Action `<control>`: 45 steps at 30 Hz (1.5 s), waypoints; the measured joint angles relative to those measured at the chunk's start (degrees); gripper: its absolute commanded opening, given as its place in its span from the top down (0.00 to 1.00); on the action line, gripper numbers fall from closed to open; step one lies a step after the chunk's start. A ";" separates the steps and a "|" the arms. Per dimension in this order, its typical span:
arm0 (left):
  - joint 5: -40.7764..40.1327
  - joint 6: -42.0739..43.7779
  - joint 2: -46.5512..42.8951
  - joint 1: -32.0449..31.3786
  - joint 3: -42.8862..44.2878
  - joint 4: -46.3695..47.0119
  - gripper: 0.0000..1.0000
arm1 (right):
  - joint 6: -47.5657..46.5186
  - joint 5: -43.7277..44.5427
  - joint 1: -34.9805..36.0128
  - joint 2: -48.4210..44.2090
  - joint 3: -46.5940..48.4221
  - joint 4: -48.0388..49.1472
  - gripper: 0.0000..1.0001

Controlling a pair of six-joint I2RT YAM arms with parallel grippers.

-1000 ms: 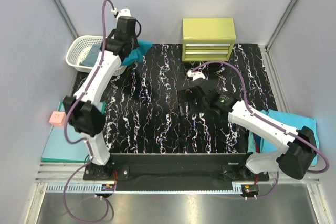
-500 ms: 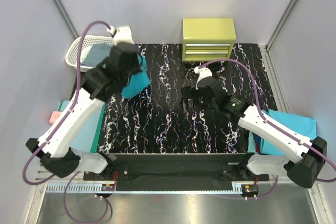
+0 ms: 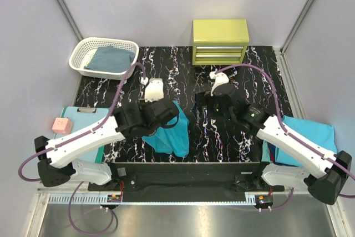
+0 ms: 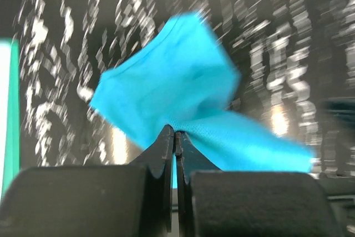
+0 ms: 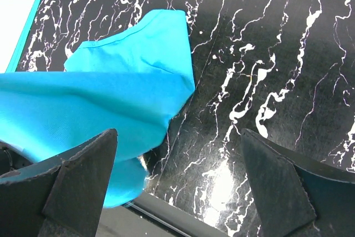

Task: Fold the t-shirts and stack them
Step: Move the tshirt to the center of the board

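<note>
Pinching a bunched edge of the teal t-shirt (image 4: 177, 76), the left gripper (image 4: 175, 136) has its jaws pressed tight together on the cloth. In the overhead view the shirt (image 3: 169, 132) sits at lower centre, crumpled and partly draped on the black mat (image 3: 166, 76). The right gripper (image 5: 178, 134) hangs just to the right of it with its jaws spread wide and nothing between them.

By my reading the step in hand is getting one shirt onto the working area, with no fold begun. The next move calls for letting it drop onto the mat: the left gripper opens, before any second hold is taken to spread it flat.

The shirt is thin, matte and limp, with a stitched hem along its upper edge. The mat is glossy, veined in white like marble, and throws back glare. At upper left a white lattice basket (image 3: 83, 54) holds a folded dark blue shirt (image 3: 111, 58); a lighter turquoise shirt (image 3: 316, 131) lies at right. A boxy yellow-green chest of drawers (image 3: 220, 41) stands at upper centre.
</note>
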 measured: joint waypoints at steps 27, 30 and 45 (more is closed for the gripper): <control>-10.32 -0.35 -2.36 9.66 -5.57 1.49 0.02 | 2.86 2.75 14.34 4.44 -1.53 -2.69 0.00; -9.42 0.13 -5.18 9.70 -7.58 1.25 0.01 | 4.46 4.13 19.74 8.17 -1.33 -2.40 0.00; -2.97 1.27 -20.61 9.75 -16.96 -0.44 0.01 | 18.93 34.03 39.15 40.09 34.18 -21.84 0.00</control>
